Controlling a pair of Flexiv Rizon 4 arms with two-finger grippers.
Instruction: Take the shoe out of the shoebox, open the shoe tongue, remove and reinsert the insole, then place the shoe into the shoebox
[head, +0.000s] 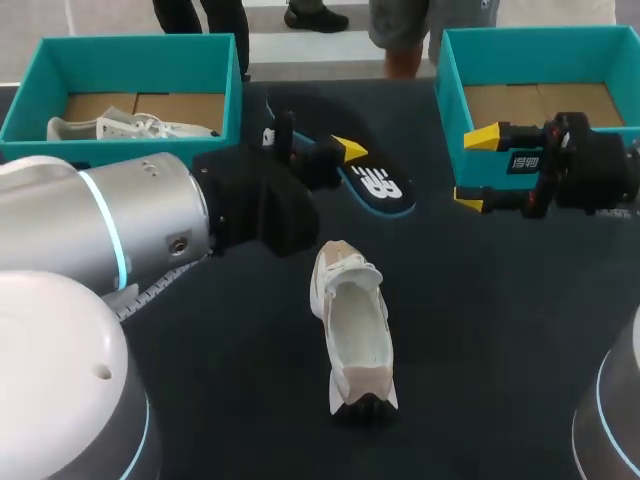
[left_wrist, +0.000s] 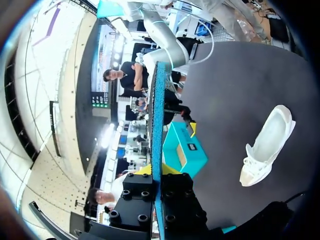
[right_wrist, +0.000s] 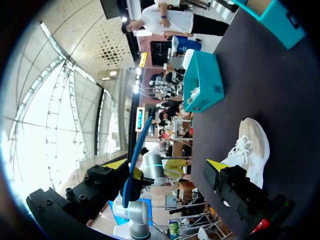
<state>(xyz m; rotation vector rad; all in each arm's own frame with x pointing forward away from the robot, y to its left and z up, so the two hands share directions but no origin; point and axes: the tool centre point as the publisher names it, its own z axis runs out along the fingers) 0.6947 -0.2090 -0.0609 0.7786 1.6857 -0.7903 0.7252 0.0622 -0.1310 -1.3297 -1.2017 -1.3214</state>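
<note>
**A:** Mid-table lies the shoe, long axis near-to-far, laced end far.

**B:** And the insole?

**A:** Just far of it, clamped in the left gripper, which looks the nearer arm. The right gripper hangs spread and empty by the right shoebox.

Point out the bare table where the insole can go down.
Bare: table right of the shoe, in front of the right shoebox. Crowded: beyond the shoe, where the left claw holds the insole beside the right claw.
</note>
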